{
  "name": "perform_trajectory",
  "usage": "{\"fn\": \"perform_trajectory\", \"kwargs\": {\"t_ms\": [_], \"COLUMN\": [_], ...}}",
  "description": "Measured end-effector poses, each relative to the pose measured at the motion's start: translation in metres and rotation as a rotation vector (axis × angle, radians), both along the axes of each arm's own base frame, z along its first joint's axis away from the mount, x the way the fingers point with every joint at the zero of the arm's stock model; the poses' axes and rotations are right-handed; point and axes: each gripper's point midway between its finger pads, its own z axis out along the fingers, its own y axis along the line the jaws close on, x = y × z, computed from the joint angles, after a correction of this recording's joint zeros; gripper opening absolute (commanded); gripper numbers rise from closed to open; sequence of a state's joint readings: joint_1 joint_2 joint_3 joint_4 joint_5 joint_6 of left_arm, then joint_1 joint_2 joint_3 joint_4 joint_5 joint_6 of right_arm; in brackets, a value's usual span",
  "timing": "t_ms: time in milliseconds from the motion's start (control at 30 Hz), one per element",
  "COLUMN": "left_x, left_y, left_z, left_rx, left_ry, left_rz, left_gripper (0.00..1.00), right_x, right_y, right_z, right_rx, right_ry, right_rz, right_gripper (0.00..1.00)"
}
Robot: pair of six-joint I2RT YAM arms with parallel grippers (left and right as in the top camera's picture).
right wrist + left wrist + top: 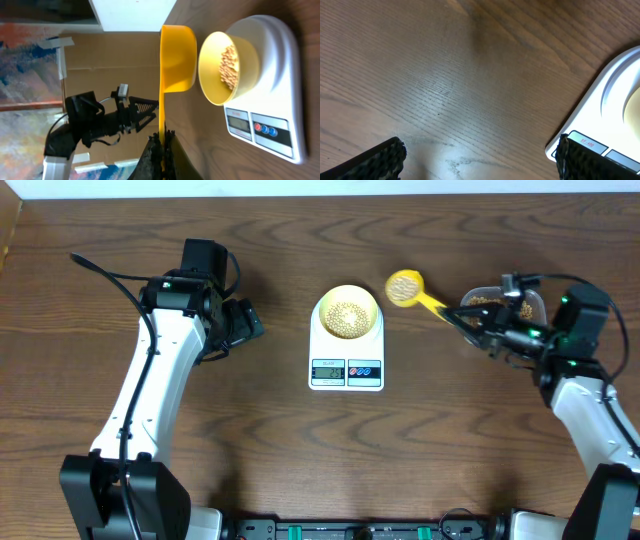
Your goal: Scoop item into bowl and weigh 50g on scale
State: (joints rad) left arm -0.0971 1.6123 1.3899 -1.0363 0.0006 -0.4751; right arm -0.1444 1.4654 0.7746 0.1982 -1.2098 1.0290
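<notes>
From overhead: finds one white rounded-rectangular digital scale (346, 377) mid-table, carrying one small pale yellow round bowl (325, 308) partly filled with small tan beans (348, 317), too many to count. Clamps one bright yellow plastic scoop (405, 286), loaded, by its handle in the right gripper (468, 317), just right of the bowl. Parks the left gripper (247, 322) well apart. Shows one clear plastic tub (500, 298) behind the right arm.

From the left wrist: spreads jaws wide over brown wooden table (445, 75), holding nothing.

From the right wrist: pinches the handle tight, scoop beside the bowl's rim, not over it. Could spill onto the table if tipped short; could overshoot by dumping everything at once.
</notes>
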Motion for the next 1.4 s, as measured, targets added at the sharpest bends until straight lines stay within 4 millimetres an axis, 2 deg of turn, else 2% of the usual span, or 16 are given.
{"fn": "perform_trajectory", "kwargs": {"t_ms": [167, 367, 567, 833, 967, 1100, 1400], "left_x": [0.000, 0.000, 0.000, 0.000, 0.000, 0.000, 0.000], "left_y": [0.000, 0.000, 0.000, 0.000, 0.000, 0.000, 0.000], "left_z": [0.000, 0.000, 0.000, 0.000, 0.000, 0.000, 0.000], "left_rx": [0.000, 0.000, 0.000, 0.000, 0.000, 0.000, 0.000], "left_ry": [0.000, 0.000, 0.000, 0.000, 0.000, 0.000, 0.000], "left_rz": [0.000, 0.000, 0.000, 0.000, 0.000, 0.000, 0.000], "left_gripper": [0.98, 0.98, 0.98, 0.98, 0.98, 0.98, 0.98], "right_x": [0.005, 0.009, 0.014, 0.010, 0.006, 0.008, 0.008], "right_y": [0.025, 0.054, 0.067, 0.083, 0.087, 0.083, 0.079], "right_z": [0.005, -0.002, -0.009, -0.012, -0.021, -0.030, -0.038], "right_rx": [-0.012, -0.052, -0.113, -0.196, -0.240, -0.283, -0.379], "right_ry": [-0.013, 0.008, -0.018, -0.138, -0.143, -0.124, -0.220], "right_rz": [0.003, -0.025, -0.068, -0.024, -0.011, -0.035, -0.008], "right_gripper": [0.01, 0.01, 0.01, 0.01, 0.01, 0.01, 0.01]}}
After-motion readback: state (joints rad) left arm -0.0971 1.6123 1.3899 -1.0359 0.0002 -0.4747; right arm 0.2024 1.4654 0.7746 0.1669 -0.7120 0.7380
